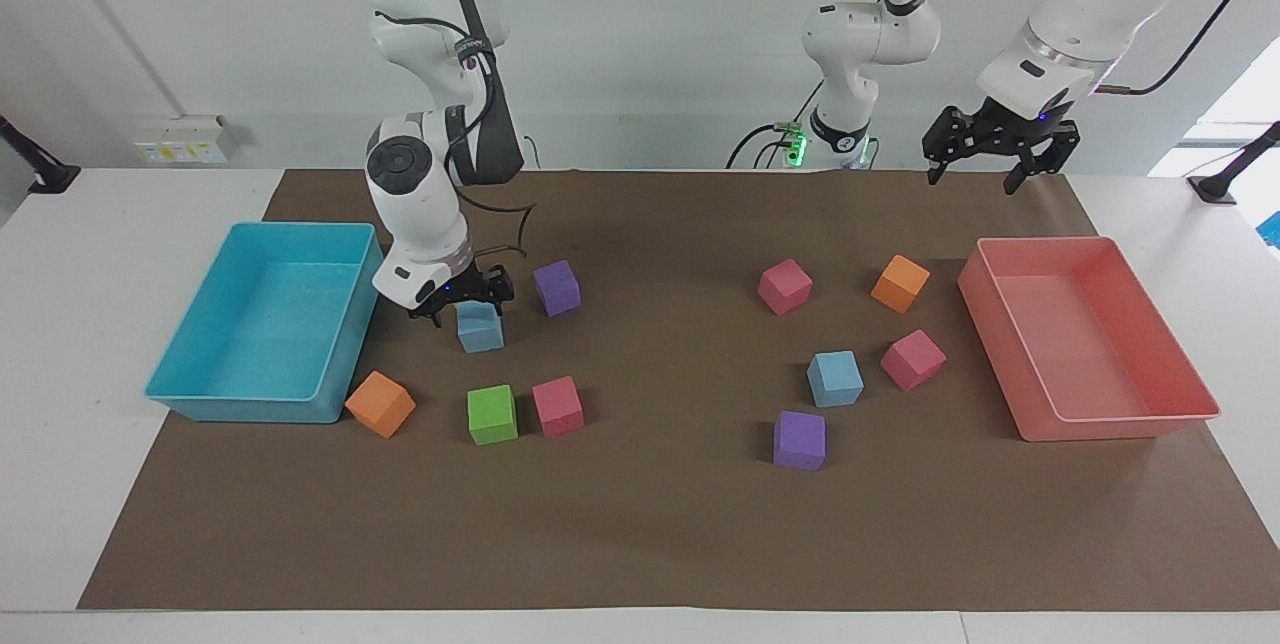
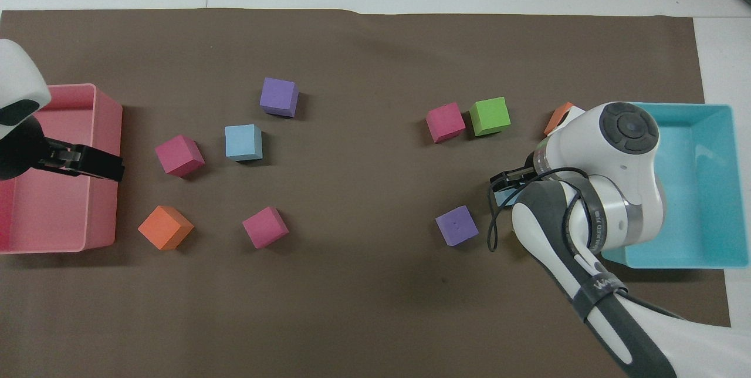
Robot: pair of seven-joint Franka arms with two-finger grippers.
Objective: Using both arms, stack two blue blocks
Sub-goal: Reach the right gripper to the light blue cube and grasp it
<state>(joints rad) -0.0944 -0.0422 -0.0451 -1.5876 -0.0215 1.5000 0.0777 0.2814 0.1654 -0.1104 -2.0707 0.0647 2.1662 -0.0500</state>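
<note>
A white table (image 1: pixel 120 224) carries a brown paper sheet (image 1: pixel 660 534) across most of its top. A plain white wall (image 1: pixel 640 34) rises at the robots' end, with a socket strip (image 1: pixel 180 139) mounted low on it. Daylight comes through a window (image 1: pixel 1240 104) at the left arm's end.

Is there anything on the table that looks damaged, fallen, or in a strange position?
Nothing stands out. The cubes sit flat and apart on the brown mat, some turned at an angle, none stacked. Both trays, cyan and pink, are upright and hold nothing. The yellow cube is hidden by the right arm.
</note>
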